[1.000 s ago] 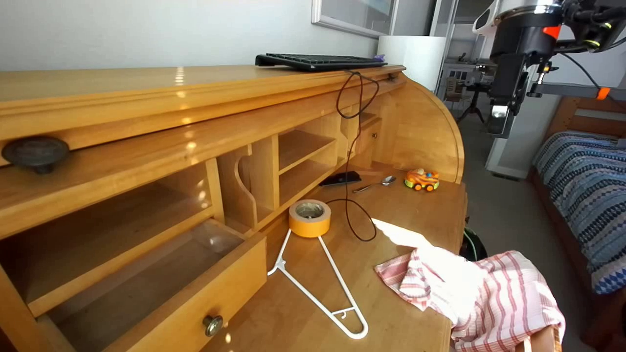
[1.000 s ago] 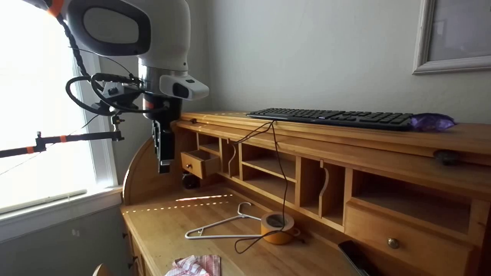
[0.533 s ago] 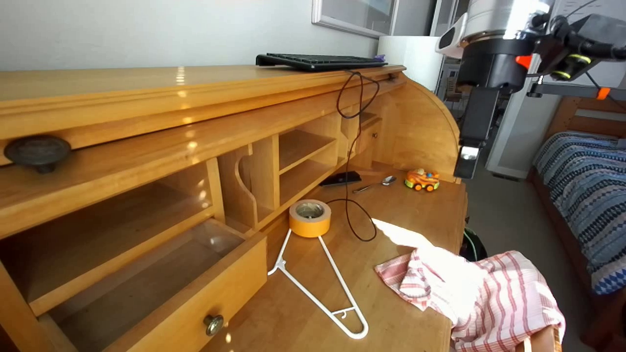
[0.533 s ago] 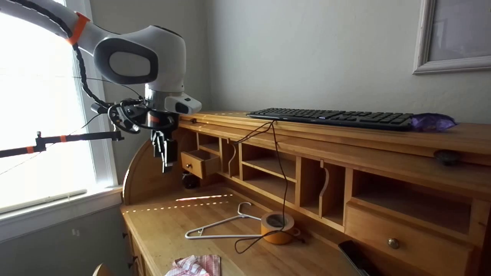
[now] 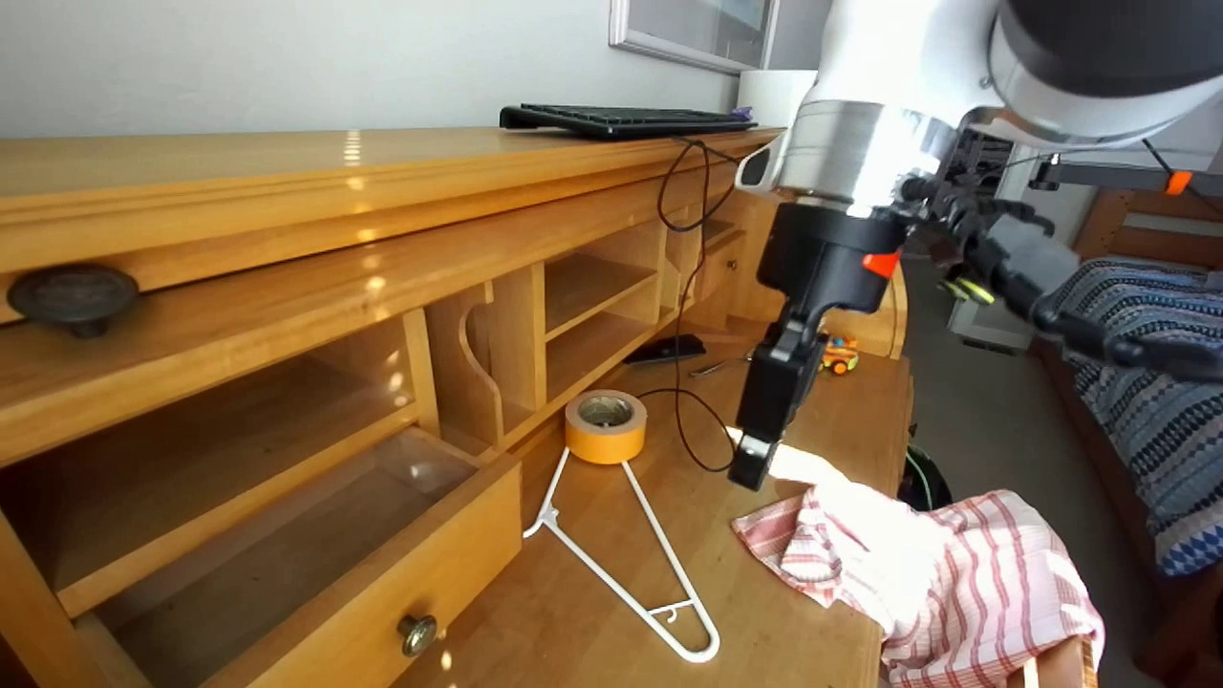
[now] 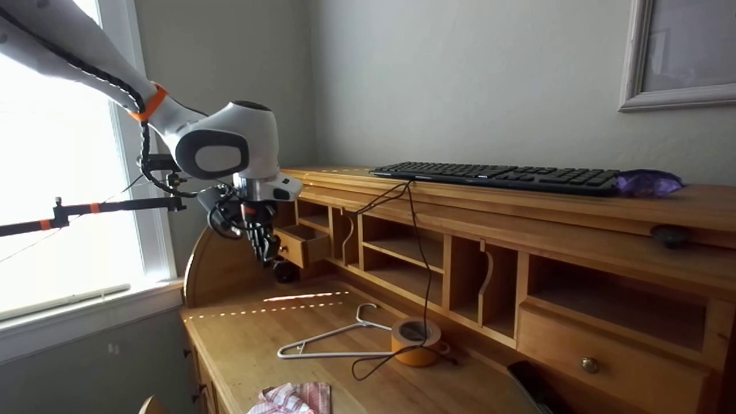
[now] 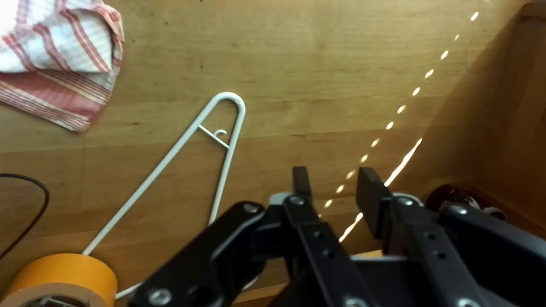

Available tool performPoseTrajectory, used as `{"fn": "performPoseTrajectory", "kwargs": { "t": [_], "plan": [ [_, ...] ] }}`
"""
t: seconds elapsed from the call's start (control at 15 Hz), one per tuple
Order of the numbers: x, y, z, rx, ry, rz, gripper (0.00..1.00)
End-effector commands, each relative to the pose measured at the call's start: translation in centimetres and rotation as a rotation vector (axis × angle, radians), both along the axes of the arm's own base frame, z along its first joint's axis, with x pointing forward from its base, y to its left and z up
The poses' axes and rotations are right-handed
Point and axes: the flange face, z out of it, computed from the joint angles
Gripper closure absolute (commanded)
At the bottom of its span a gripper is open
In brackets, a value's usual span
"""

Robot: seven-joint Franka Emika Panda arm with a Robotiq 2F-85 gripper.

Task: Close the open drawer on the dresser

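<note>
One honey-coloured drawer (image 5: pixel 387 578), open, round metal knob (image 5: pixel 417 634).

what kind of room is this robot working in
Probably a bedroom in a home: a bed stands across the floor from a roll-top desk, and a toy car sits on the desktop.

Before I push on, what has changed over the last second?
In an exterior view the gripper has moved left and down, nearing the open drawer, and tilts more. Nothing visibly taken hold of or let go. The drawer, hanger, tape and cloth look unmoved.
</note>
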Motion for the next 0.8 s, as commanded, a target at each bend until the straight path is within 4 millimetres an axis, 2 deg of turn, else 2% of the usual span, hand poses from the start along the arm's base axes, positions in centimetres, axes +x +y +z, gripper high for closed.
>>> {"fn": "performPoseTrajectory", "kwargs": {
  "t": [0.0, 0.07, 0.33, 0.4, 0.73],
  "plan": [
    [3.3, 3.6, -2.2, 0.042, -0.057, -0.019, 0.95],
    [4.3, 4.4, -2.5, 0.066, -0.084, -0.036, 1.0],
    [6.9, 6.8, -2.0, 0.146, -0.125, -0.081, 1.0],
    [5.4, 6.0, -2.0, 0.092, -0.132, -0.046, 1.0],
    [5.8, 6.3, -1.9, 0.097, -0.136, -0.045, 0.99]
  ]
}}
